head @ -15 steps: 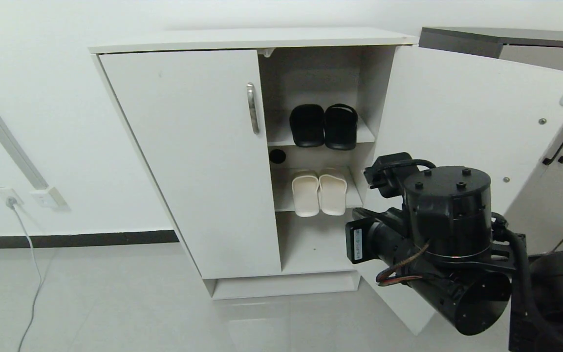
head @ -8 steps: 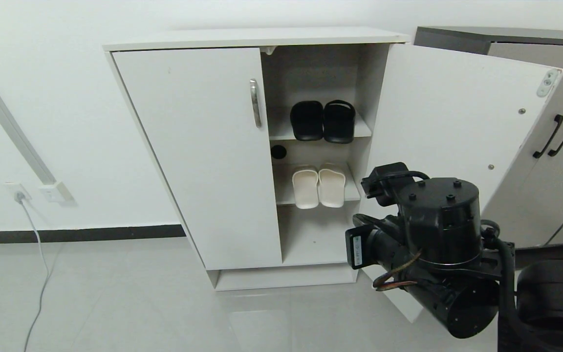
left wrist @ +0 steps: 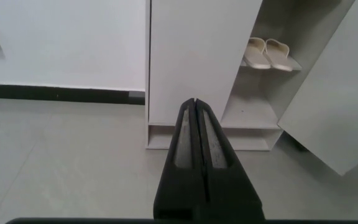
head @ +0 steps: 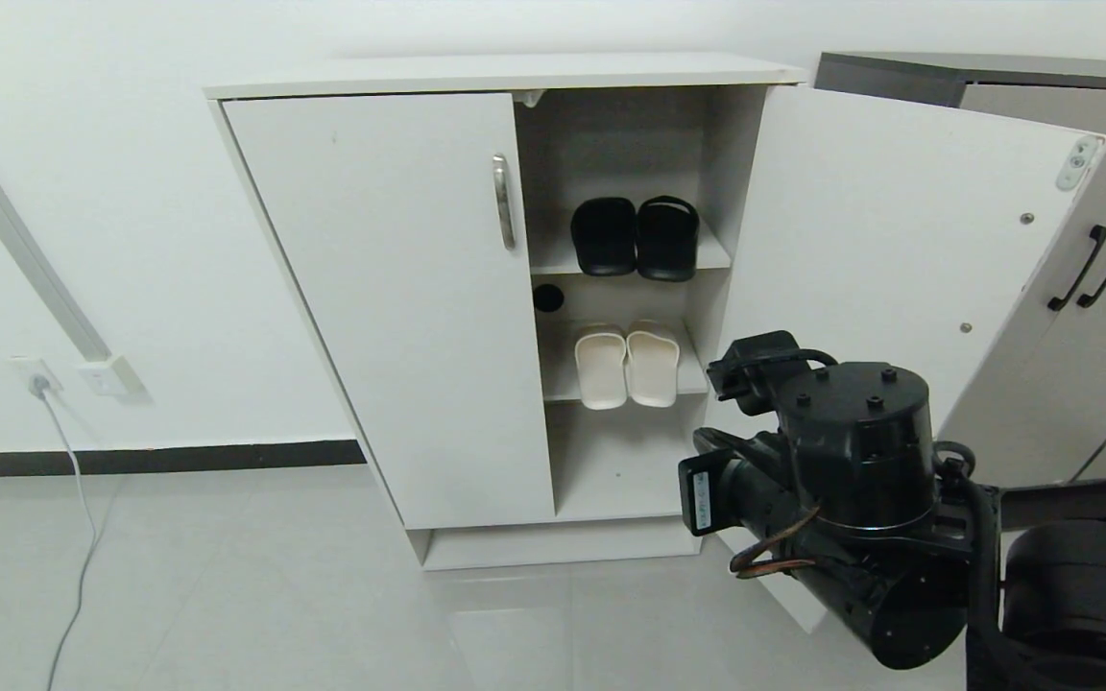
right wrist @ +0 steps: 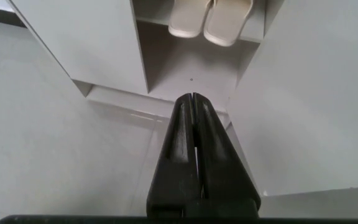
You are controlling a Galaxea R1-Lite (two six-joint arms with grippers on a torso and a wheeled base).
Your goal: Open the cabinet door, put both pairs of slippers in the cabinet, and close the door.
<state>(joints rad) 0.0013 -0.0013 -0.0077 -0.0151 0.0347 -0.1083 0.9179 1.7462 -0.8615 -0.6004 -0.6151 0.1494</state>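
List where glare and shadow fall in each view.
Head view: a pale sheen on the floor tiles before the cabinet; the top compartment above the black slippers is dim. Left wrist view: even light, no hard glare. Right wrist view: soft shade below the white slippers.
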